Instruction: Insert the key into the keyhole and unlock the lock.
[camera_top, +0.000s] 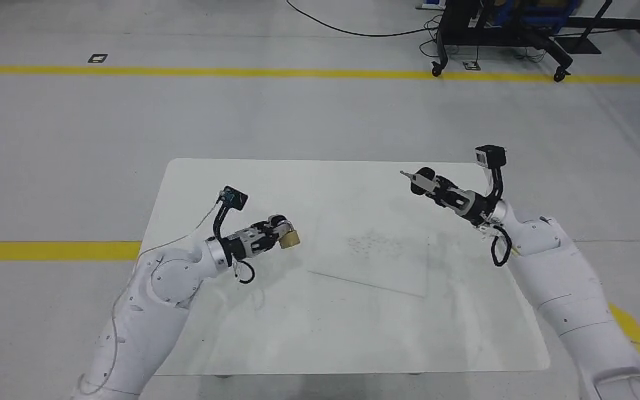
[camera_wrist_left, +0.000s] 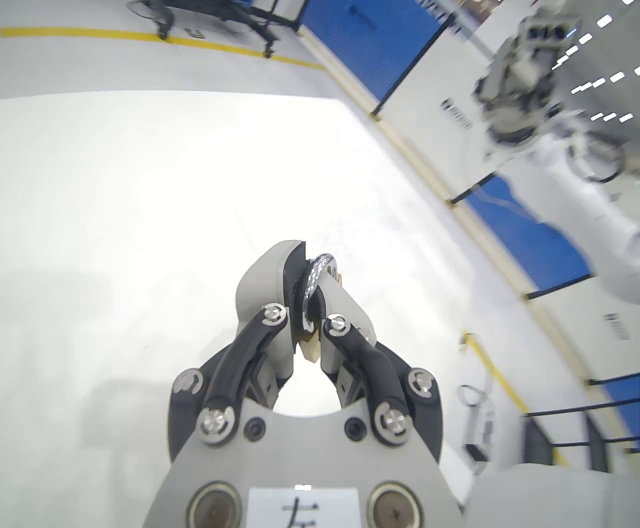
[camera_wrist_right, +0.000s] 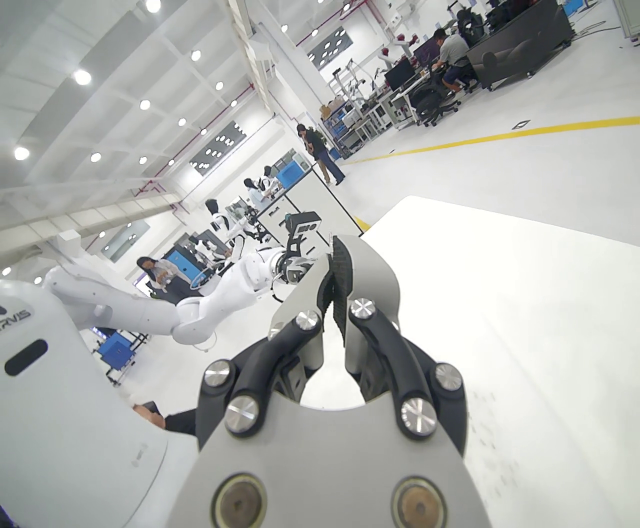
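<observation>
Left hand clamps the lock, brass body and silver shackle pinched between its fingers, held over the table left of middle. Right hand is closed on the key, thin tip sticking out leftward, over the far right part. Lock and key well apart.

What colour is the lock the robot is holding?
The lock has a brass-yellow body and a shiny silver shackle; the top view shows the body best.
</observation>
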